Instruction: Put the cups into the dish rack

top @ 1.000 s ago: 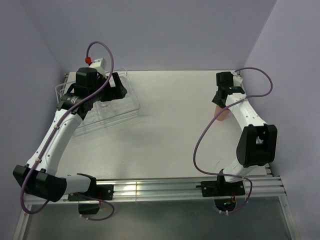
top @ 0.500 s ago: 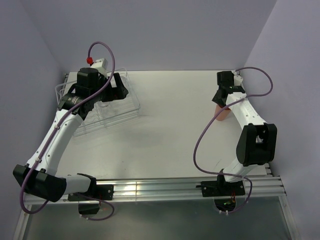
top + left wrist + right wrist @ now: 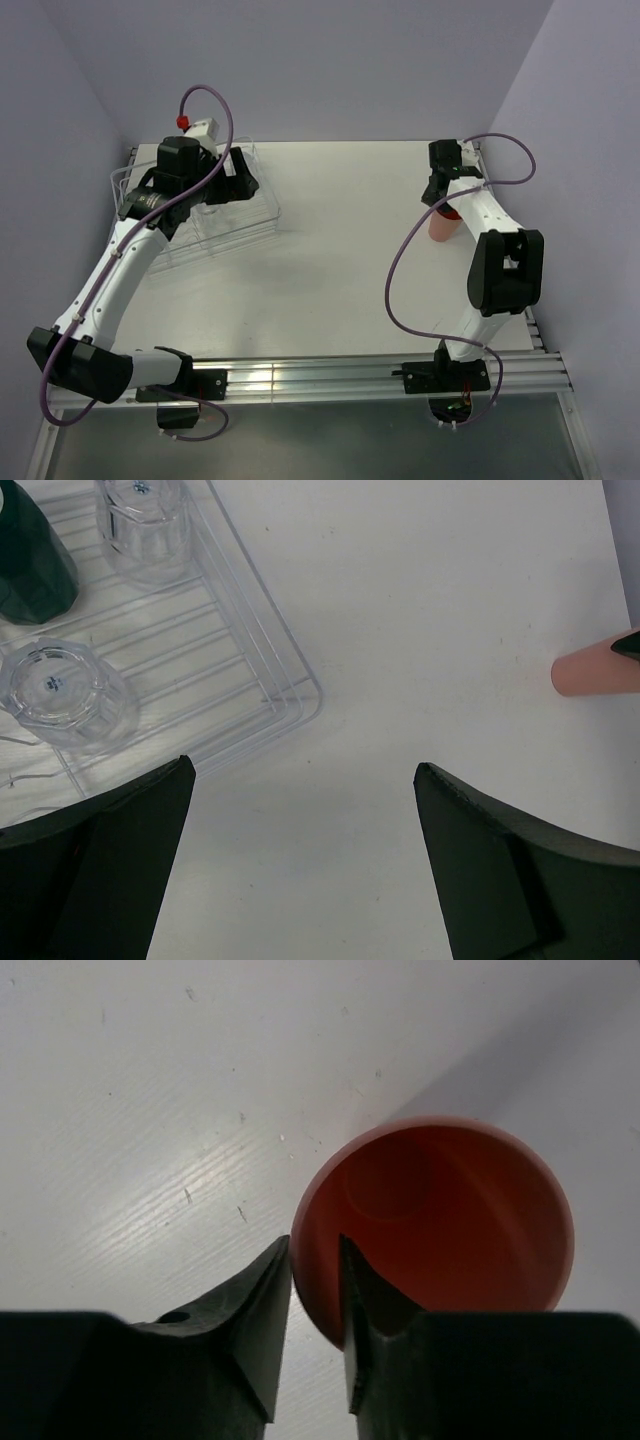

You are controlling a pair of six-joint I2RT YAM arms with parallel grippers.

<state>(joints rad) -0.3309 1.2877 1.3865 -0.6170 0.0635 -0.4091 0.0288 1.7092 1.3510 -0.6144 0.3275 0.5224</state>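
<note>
1. I see a white table (image 3: 340, 250) filling the workspace — matte, with faint scuffs and specks in the right wrist view (image 3: 150, 1110).
2. Lilac walls (image 3: 320, 70) close it in at the back and on both sides.
3. A ribbed aluminium rail (image 3: 320, 378) runs along the near edge.
4. Below the rail lies a grey glossy strip (image 3: 320, 440) — I cannot tell what it is.
</note>
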